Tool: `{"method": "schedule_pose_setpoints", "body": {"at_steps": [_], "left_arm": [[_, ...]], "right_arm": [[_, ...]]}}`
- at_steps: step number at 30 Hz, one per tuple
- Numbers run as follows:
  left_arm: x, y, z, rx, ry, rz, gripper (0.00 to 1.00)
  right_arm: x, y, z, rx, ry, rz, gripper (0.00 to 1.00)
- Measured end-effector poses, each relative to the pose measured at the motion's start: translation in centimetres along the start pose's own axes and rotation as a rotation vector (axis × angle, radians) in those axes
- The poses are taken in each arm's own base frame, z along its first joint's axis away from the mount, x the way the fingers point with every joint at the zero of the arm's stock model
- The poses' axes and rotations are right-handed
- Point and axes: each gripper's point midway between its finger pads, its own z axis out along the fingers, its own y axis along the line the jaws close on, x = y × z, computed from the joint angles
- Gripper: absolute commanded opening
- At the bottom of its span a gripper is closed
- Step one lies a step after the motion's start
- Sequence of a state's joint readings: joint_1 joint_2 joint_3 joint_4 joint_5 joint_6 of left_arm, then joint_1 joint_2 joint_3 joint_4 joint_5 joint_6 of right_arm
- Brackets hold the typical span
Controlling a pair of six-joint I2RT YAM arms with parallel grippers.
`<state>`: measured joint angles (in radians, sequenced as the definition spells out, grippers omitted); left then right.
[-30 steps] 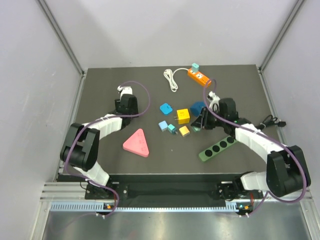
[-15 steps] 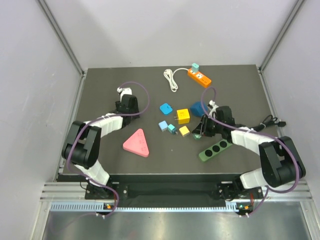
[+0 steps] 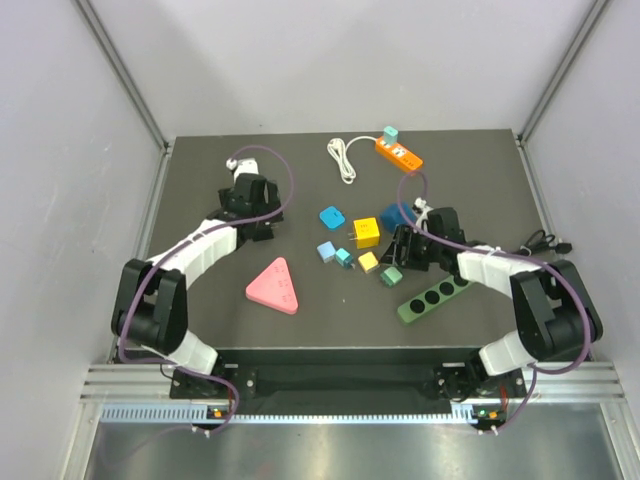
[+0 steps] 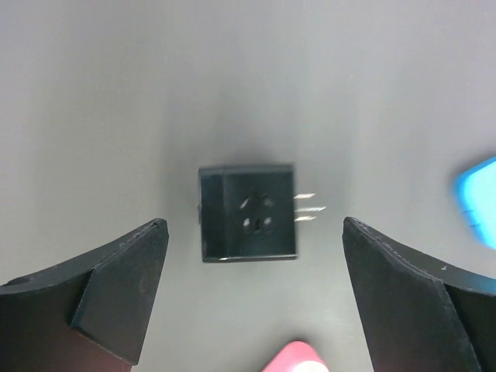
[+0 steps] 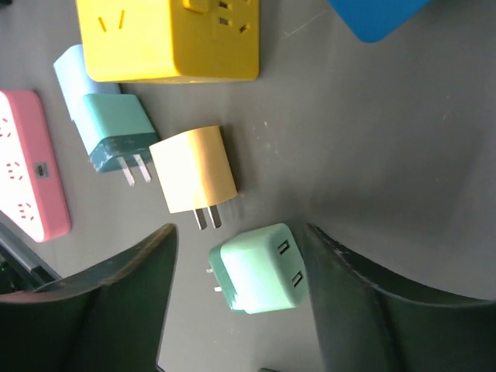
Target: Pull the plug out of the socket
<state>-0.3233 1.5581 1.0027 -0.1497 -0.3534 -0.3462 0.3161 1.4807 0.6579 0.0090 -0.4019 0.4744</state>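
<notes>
Left end effector [image 4: 253, 225] gapes over the dark socket cube [image 4: 232, 232], frame centre; right end effector [image 5: 236, 229] stands open above the mint plug [image 5: 260, 267], lower centre. Probably light, rigid, slick: pinch flat sides.

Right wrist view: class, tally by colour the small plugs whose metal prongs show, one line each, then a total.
Dark teal plastic plug: 1
Pale yellow plastic plug: 1
Mint green plastic plug: 1
Total: 3
</notes>
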Motion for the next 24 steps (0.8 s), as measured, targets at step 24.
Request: {"method": "schedule_pose_setpoints", "body": {"at_steps": [24], "left_arm": [[-3.4,-8.8,-9.7,0.571,-0.011,-0.295,0.98]], "right_arm": [[-30.7,-7.0,0.2,0.459,-0.410,-0.239,0.94]]}}
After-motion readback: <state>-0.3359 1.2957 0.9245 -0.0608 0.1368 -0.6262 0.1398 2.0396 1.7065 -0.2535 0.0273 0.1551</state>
